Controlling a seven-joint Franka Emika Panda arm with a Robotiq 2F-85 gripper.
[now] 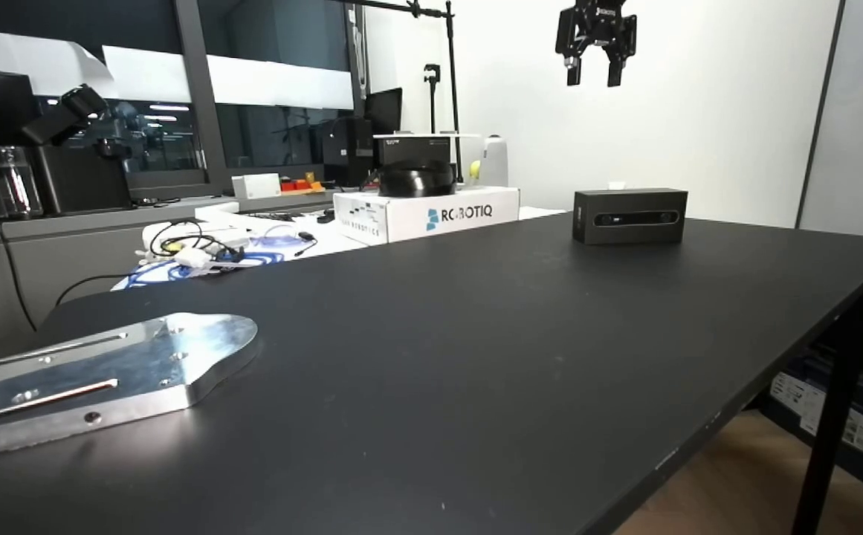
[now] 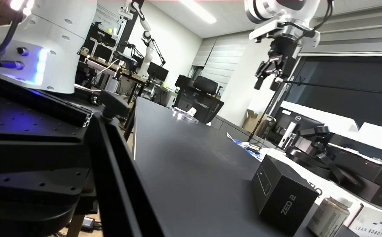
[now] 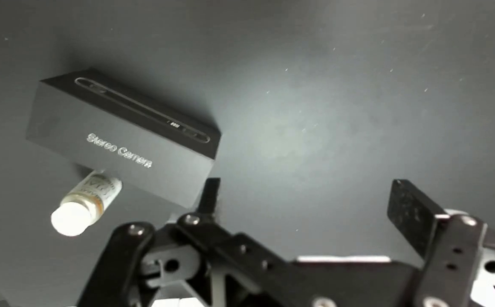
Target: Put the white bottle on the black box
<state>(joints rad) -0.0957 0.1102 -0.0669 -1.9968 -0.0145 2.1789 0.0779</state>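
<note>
The black box (image 1: 628,217) stands on the dark table and also shows in an exterior view (image 2: 286,194) and the wrist view (image 3: 121,136). The white bottle (image 2: 329,217) stands upright on the table close beside the box's back side. In the wrist view the bottle (image 3: 87,202) shows its white cap and an orange-brown band; whether it touches the box I cannot tell. In an exterior view only its cap (image 1: 616,185) shows above the box. My gripper (image 1: 595,74) is open and empty, high above the table, also seen in an exterior view (image 2: 266,85) and the wrist view (image 3: 305,187).
The dark table (image 1: 431,357) carries a shiny metal plate (image 1: 141,364) at its far end from the box. A white Robotiq carton (image 1: 450,215) and tangled cables (image 1: 208,256) lie on a surface beside the table. The robot's white base (image 2: 46,49) stands along the table's other side.
</note>
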